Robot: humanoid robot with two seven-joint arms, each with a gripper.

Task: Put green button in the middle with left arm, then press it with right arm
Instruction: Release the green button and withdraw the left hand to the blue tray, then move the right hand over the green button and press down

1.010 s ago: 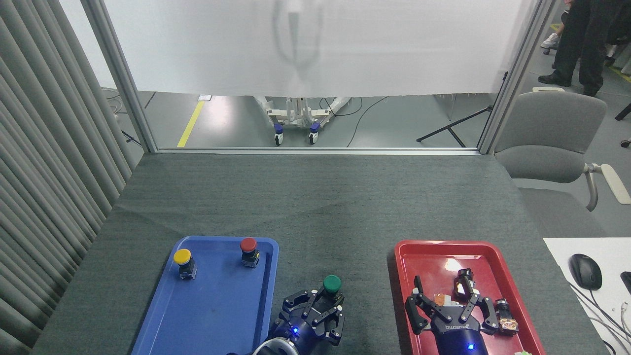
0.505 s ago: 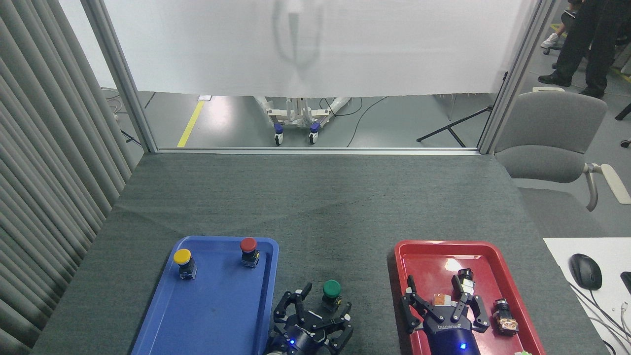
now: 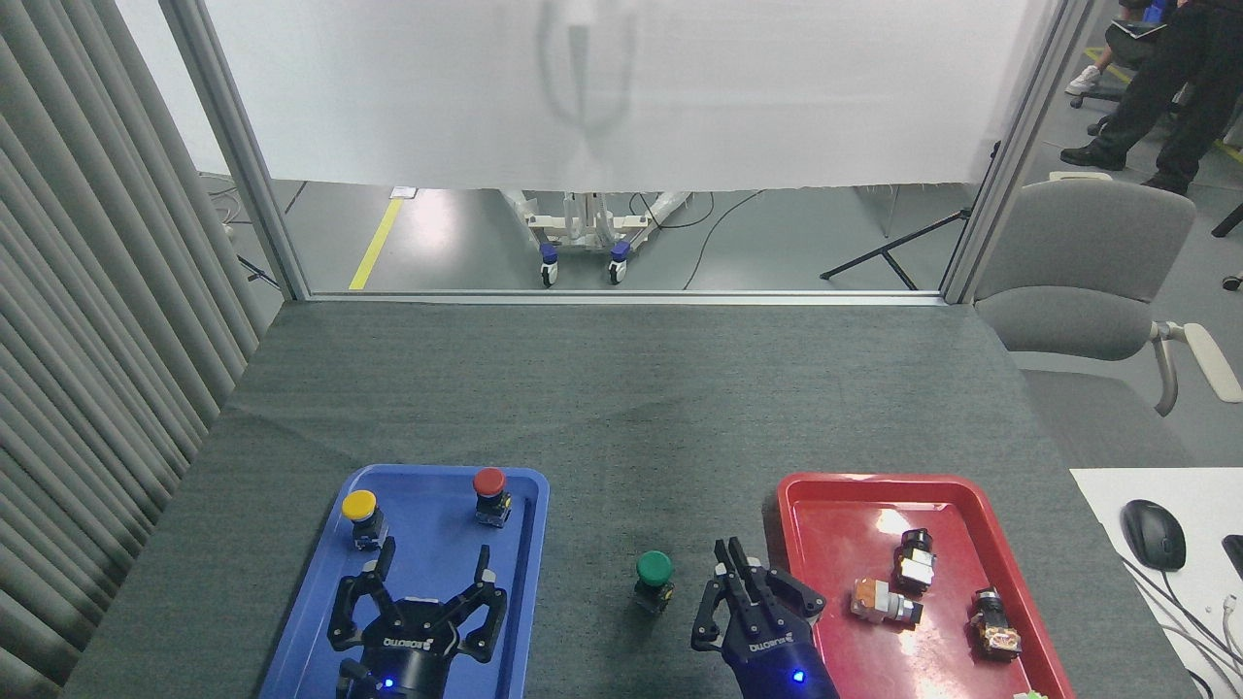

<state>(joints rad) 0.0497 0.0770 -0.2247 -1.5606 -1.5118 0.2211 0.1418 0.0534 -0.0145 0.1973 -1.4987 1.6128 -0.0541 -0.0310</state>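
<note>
The green button point(image 3: 654, 577) stands upright and alone on the dark grey cloth in the middle point(image 3: 621, 408), between the two trays. My left gripper point(image 3: 433, 560) hovers over the blue tray point(image 3: 320, 602), open, with nothing between its fingers. My right gripper point(image 3: 734, 561) is just right of the green button, its fingers drawn together into a shut point; it is beside the cap and a small gap shows between them.
A yellow button point(image 3: 362, 515) and a red button point(image 3: 490, 493) stand at the far end of the blue tray. The red tray point(image 3: 845, 495) holds three small switch parts. A white desk with a mouse point(image 3: 1153, 534) lies at the right; a grey chair point(image 3: 1083, 267) stands beyond.
My left gripper let go of the green button and swung left over the blue tray. My right gripper shut and moved left off the red tray to beside the button.
</note>
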